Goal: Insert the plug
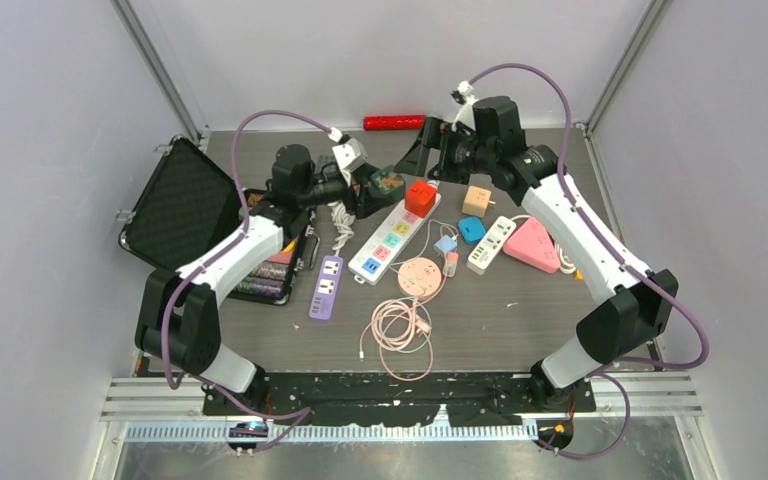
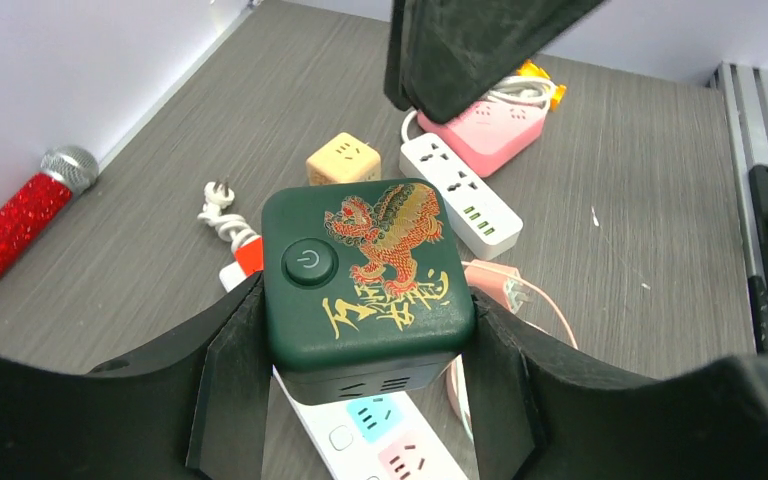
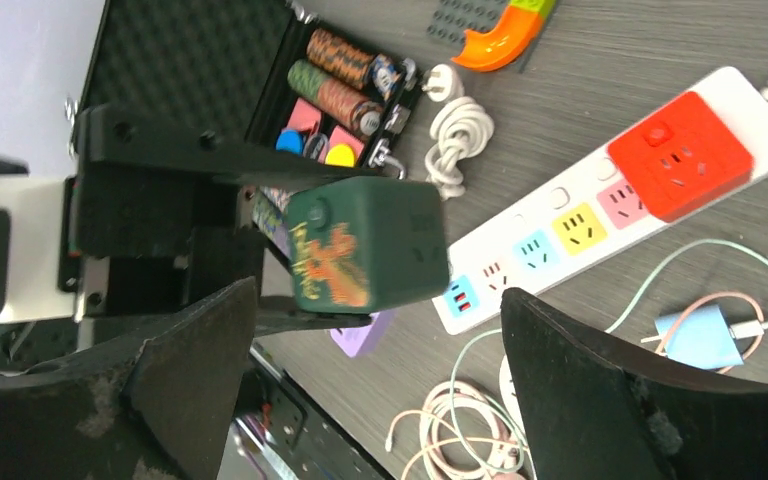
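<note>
The left fingers (image 2: 365, 352) clamp the green cube adapter (image 2: 365, 275) by two opposite sides, dragon face towards the wrist camera. It hangs above the desk (image 1: 520, 320), over the white power strip (image 1: 392, 240). The strip's long axis runs diagonally from far right to near left, and a red cube (image 1: 420, 197) already sits at its far end. Seen from the left wrist, the blue and pink sockets lie directly below the adapter, but the coming move is probably a handover to the right fingers. The right fingers (image 3: 375, 300) stand wide apart facing the adapter, holding nothing.
</note>
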### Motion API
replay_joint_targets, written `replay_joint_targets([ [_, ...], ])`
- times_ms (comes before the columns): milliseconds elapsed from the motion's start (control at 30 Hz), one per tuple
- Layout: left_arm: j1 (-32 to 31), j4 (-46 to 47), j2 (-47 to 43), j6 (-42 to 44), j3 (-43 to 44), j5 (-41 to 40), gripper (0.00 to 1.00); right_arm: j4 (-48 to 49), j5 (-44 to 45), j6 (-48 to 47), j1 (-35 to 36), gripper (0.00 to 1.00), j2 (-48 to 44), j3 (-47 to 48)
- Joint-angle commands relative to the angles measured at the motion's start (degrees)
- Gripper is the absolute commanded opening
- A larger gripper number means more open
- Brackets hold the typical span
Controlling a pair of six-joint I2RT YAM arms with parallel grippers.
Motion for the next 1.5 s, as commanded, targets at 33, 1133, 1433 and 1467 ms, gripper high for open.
replay_joint_targets([
  [33, 0.0, -0.9, -2.1, 8.6, 3.1, 4.6, 0.0, -6.7, -0.6, -11.3, 4.4, 0.96, 0.6, 6.7],
  [1133, -2.8, -14.4, -3.7, 11.0, 7.6, -7.0, 0.15, -23.2, 12.9, -13.9, 13.5, 0.16, 14.1, 21.3],
  [1433, -2.6, -8.6, -7.0, 4.8, 1.7, -12.0, 1.0, -19.3, 14.7, -16.0, 12.2, 0.05, 13.5, 19.6],
  [1467, -2.6, -8.0, -7.9, 4.1, 0.5, -12.8, 1.0, -17.5, 14.4, -16.6, 11.4, 0.06, 13.1, 18.7],
])
